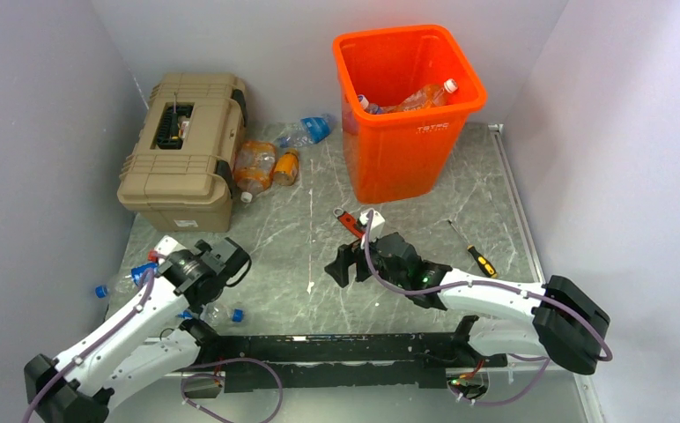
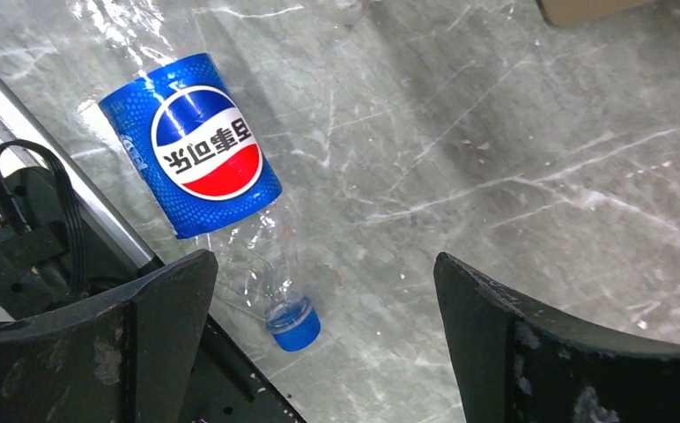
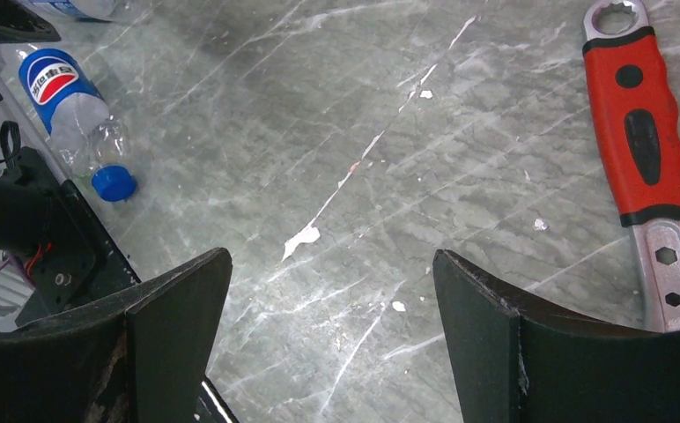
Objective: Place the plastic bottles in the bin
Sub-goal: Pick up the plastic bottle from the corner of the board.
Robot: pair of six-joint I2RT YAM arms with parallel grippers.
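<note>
Under the left pincer (image 2: 328, 339), nearer the finger on the left of the wrist view, a crushed clear bottle (image 2: 191, 145) with a blue label lies flat on the table (image 2: 530, 132). Its blue cap (image 2: 292, 324) points toward the fingers. This pincer is spread wide and has hold of nothing. Outward of its arm lies another bottle (image 1: 116, 286), partly hidden.

The right pincer (image 3: 328, 339) is also well open and empty, over bare table. Off to its right side a red-handled wrench (image 3: 640, 132) lies flat, apart from the finger. Far to its left the blue-label bottle shows again.

Beyond the right pincer, at the far side of the table, stands the orange bin (image 1: 407, 150), with a few bottles (image 1: 420, 97) already inside. Further bottles (image 1: 266, 166) lie well beyond the left pincer, against a tan toolbox (image 1: 182, 150). A screwdriver (image 1: 473, 251) lies to the right of the right pincer.
</note>
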